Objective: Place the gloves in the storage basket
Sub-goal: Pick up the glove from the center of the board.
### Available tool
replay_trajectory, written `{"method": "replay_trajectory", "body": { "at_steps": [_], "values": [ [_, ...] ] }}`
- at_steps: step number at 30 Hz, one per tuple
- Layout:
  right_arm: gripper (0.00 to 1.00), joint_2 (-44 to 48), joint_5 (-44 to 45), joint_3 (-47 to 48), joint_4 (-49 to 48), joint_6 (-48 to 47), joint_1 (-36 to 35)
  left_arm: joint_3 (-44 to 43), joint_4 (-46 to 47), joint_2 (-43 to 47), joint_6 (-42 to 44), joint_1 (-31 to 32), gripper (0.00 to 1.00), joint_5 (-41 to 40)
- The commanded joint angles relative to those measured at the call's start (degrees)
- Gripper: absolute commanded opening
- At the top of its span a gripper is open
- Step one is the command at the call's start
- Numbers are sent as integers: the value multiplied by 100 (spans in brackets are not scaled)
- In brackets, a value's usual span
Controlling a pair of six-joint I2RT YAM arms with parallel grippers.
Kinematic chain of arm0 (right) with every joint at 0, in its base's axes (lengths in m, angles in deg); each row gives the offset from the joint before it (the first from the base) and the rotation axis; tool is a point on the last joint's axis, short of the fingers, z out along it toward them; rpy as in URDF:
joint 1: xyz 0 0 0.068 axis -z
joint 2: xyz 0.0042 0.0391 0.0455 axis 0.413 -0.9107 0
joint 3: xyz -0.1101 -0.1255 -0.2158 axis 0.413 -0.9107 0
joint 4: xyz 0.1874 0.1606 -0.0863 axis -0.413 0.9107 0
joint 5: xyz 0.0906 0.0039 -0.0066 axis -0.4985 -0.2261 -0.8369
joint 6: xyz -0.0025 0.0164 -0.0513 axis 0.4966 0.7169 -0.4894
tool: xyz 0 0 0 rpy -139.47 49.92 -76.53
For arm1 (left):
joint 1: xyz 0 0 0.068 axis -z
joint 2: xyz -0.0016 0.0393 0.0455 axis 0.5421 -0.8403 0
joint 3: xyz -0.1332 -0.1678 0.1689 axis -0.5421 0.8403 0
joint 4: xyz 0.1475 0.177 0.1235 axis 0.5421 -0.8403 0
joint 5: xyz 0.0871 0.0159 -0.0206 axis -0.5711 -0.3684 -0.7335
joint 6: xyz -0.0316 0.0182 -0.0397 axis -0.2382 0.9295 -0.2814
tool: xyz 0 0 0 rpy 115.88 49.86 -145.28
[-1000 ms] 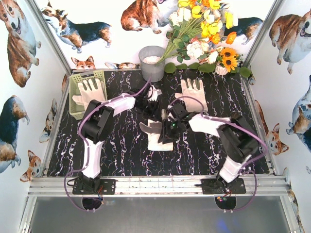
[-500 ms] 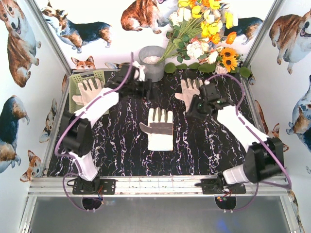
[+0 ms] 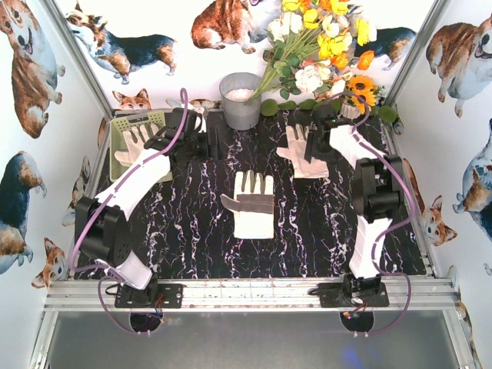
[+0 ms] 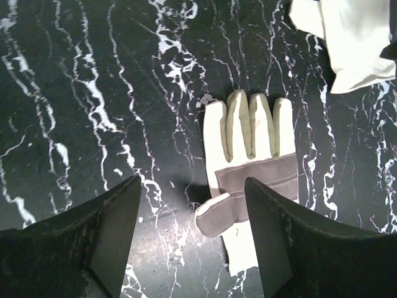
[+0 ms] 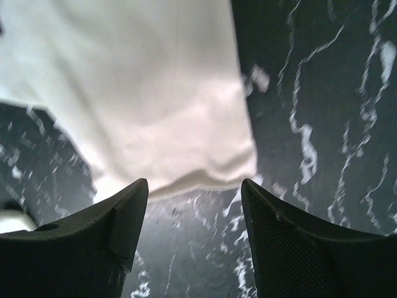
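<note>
One of the gloves [image 3: 252, 204], cream with a grey palm patch, lies flat in the middle of the black marble table; it also shows ahead of the left fingers [image 4: 251, 180]. A plain pale glove [image 3: 298, 151] lies at the back right, and its cuff [image 5: 136, 93] fills the right wrist view. Another glove [image 3: 137, 143] rests in the yellow-green storage basket [image 3: 119, 129] at the back left. My left gripper [image 3: 213, 144] [image 4: 191, 186] hangs open and empty between basket and bucket. My right gripper [image 3: 311, 147] [image 5: 193, 186] is open and empty, just above the back-right glove's edge.
A round grey metal bucket [image 3: 241, 100] stands at the back centre, close to the left gripper. A bouquet of flowers [image 3: 323, 54] leans at the back right above the right wrist. Printed walls close in both sides. A corner of the pale glove [image 4: 353, 43] shows at the upper right of the left wrist view.
Both arms have swung away from the middle glove, the left to the back left, the right to the back-right glove. Both jaws stand wider. The middle glove now lies uncovered.
</note>
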Motion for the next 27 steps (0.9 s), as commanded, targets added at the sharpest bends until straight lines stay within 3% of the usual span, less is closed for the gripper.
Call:
{"method": "replay_trajectory", "body": {
  "at_steps": [1,11,15,21,27],
  "values": [
    [63,-541,95,845,13,-487,187,-35,-307,334,-135,-44,63,-484],
    [63,-2028,-264,2474,206,-852,538,-411,-1034,429,-104,-53,63,-815],
    [59,-2340,-669,2848,280,-1015,624,-459,-1150,443,-101,-55,63,-862],
    [38,-2486,-1034,2773,484,-1024,627,-416,-1123,436,-96,-56,63,-806],
    [14,-2120,-1224,1964,450,-879,627,-315,-1002,457,-79,-56,63,-628]
  ]
}}
